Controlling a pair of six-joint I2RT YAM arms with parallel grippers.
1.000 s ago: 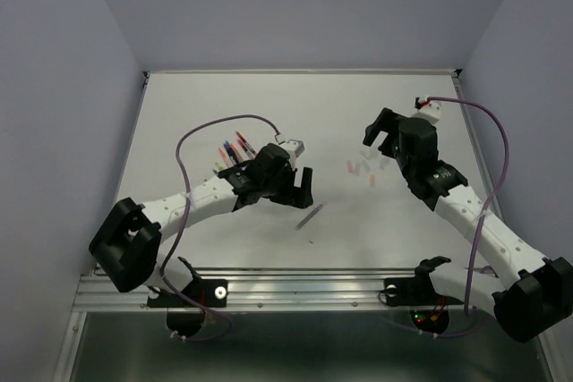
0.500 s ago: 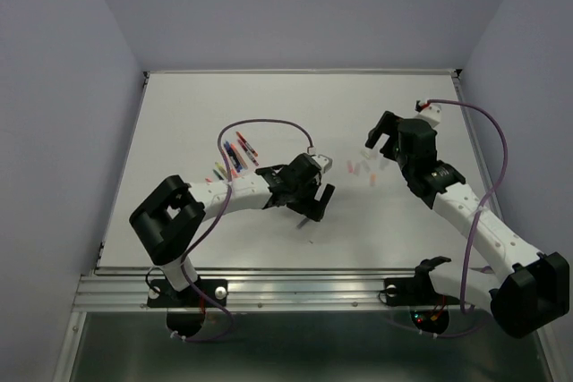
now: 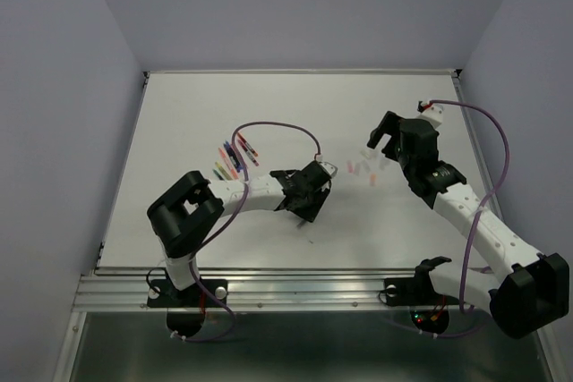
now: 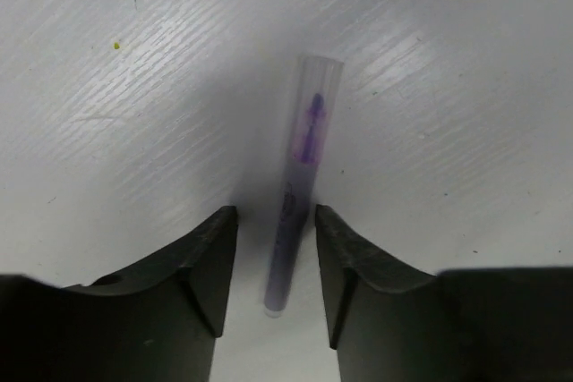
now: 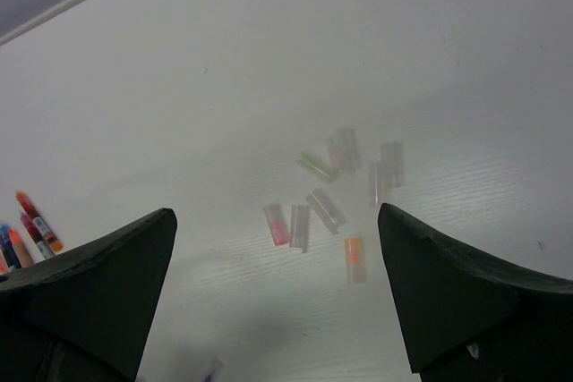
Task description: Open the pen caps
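The left gripper (image 4: 276, 216) is held low over the table (image 4: 448, 87), with its fingers (image 4: 206, 266) set on either side of a purple pen (image 4: 295, 203) that lies flat. The jaws are seen part-open. A gap is left between the pen and the left finger, and the right finger is just beside it (contact cannot be told). A clear cap (image 4: 318, 87) is fitted on the pen's far end, and the purple tip is seen through it. The right gripper (image 5: 276, 219) is held with its jaws wide apart and nothing between them, above a cluster of loose caps (image 5: 324, 210), which are clear with pink, orange and green tints. In the top view, more pens (image 3: 233, 157) are grouped to the left of the left gripper.
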